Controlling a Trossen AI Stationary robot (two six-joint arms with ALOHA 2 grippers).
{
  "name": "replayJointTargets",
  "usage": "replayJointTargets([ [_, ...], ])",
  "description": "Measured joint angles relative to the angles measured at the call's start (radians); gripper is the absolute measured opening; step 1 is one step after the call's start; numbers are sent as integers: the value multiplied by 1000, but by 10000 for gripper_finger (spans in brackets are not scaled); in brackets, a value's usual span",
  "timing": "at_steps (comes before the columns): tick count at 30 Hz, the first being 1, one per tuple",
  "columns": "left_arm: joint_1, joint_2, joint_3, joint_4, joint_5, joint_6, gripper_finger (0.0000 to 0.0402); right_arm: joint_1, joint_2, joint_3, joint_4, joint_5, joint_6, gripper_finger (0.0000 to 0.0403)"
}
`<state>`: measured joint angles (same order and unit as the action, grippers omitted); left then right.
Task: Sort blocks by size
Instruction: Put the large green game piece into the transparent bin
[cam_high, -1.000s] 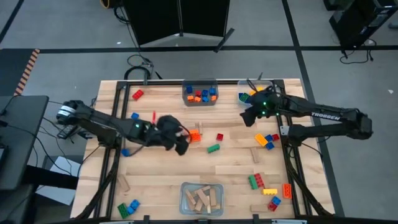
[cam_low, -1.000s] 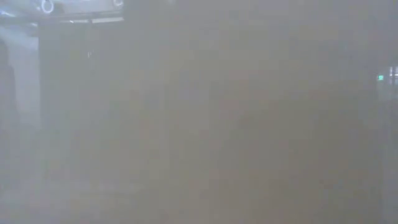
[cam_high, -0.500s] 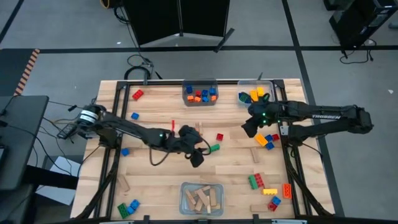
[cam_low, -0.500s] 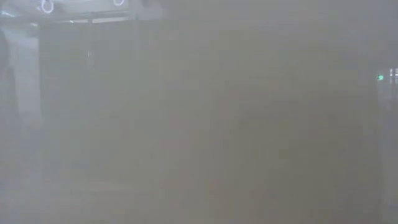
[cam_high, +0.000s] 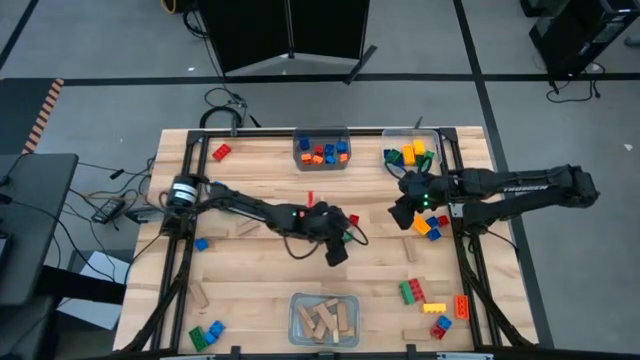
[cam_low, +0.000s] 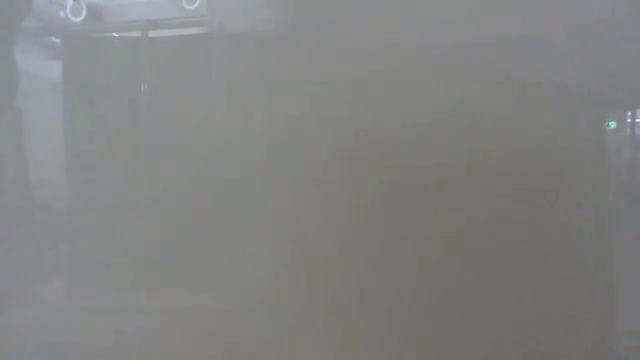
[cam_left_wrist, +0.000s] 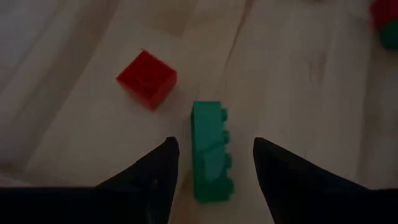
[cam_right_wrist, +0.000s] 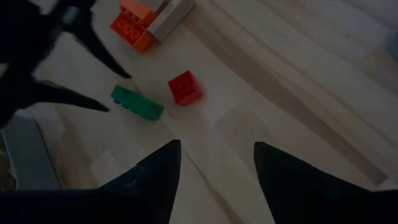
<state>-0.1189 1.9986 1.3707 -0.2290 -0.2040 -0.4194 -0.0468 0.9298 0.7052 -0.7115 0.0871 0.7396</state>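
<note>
Your left tool (cam_left_wrist: 214, 163) hangs over the middle of the counter (cam_high: 260, 270) with its fingers spread, one on either side of the green brick (cam_left_wrist: 209, 151), not pinching it. A small red brick (cam_left_wrist: 147, 78) lies just beside the green one, toward 11 o'clock of it in the left wrist view. Your right tool (cam_right_wrist: 216, 163) is also spread and holds nothing, at 3 o'clock of the counter near loose yellow, blue and red blocks (cam_high: 432, 226).

A green studded brick (cam_left_wrist: 210, 152) lies flat mid-table, a small red cube (cam_left_wrist: 147, 78) just beside it. An orange brick (cam_right_wrist: 132, 28) touches a tan wooden block (cam_right_wrist: 171, 15). Other blocks (red, blue, yellow, green) lie scattered (cam_high: 421, 292) around the table.
</note>
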Motion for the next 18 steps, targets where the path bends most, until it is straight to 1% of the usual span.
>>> replayJointTargets([
  [4, 10, 52, 31, 9, 45, 22, 214, 30, 0, 0, 1, 29, 9, 217],
  [7, 8, 74, 35, -2, 52, 26, 213, 48, 0, 0, 1, 48, 21, 217],
  [13, 8, 71, 35, -79, 41, 51, 213, 70, 0, 0, 1, 72, 28, 217],
  [18, 7, 81, 35, -74, 42, 92, 213, 74, 0, 0, 2, 80, 29, 217],
])
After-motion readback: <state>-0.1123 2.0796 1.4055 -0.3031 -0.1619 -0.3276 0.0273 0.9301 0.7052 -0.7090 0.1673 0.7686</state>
